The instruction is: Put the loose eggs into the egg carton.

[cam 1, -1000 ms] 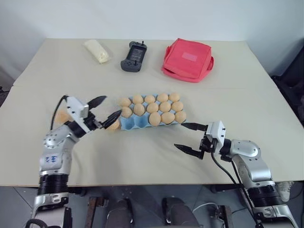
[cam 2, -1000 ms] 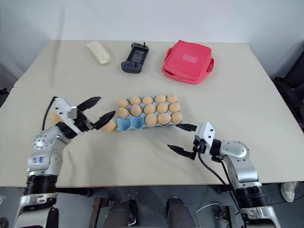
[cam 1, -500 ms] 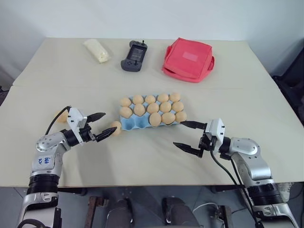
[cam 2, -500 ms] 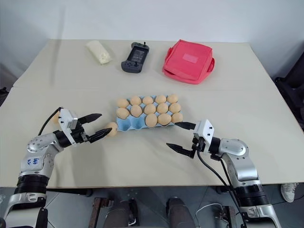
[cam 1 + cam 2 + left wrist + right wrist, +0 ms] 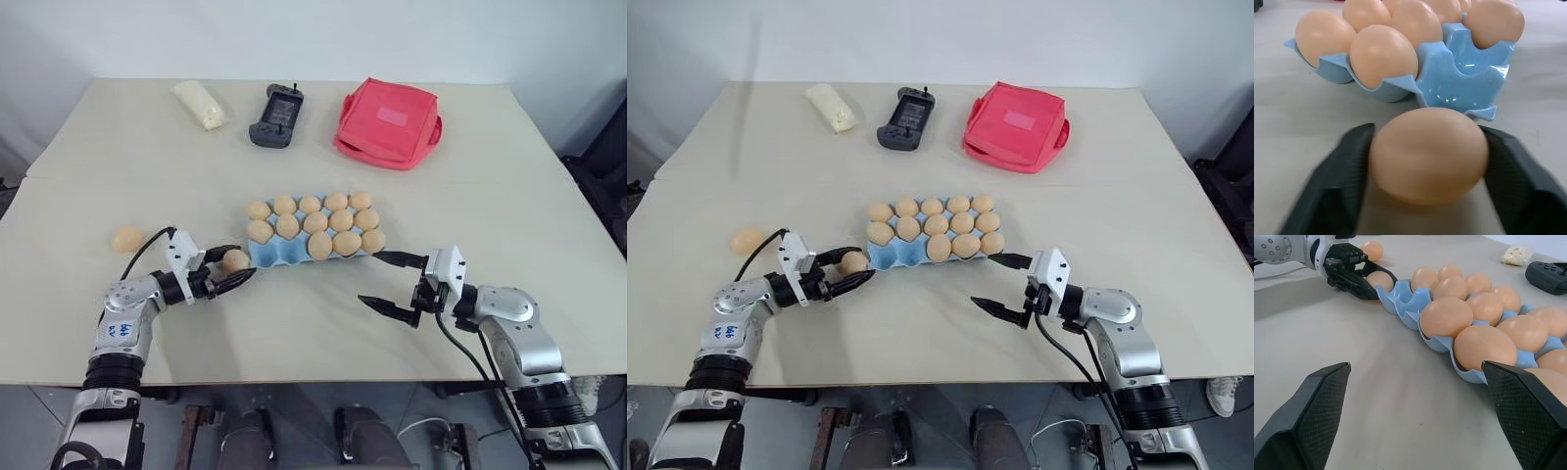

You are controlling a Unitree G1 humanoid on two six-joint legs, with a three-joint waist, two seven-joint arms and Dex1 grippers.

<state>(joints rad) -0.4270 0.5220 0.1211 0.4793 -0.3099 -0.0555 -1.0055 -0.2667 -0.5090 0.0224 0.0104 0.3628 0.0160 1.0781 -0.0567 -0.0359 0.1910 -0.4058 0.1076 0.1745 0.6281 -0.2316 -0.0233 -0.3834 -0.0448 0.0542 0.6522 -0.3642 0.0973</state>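
Your left gripper (image 5: 232,269) has its fingers pinched on an egg (image 5: 1428,154), one pad on each side, low over the table (image 5: 294,333) just beside the carton (image 5: 1462,83) and its empty corner cups. A second loose egg (image 5: 126,238) lies well apart. Your right gripper (image 5: 390,283) hangs spread wide beside the carton's other end.
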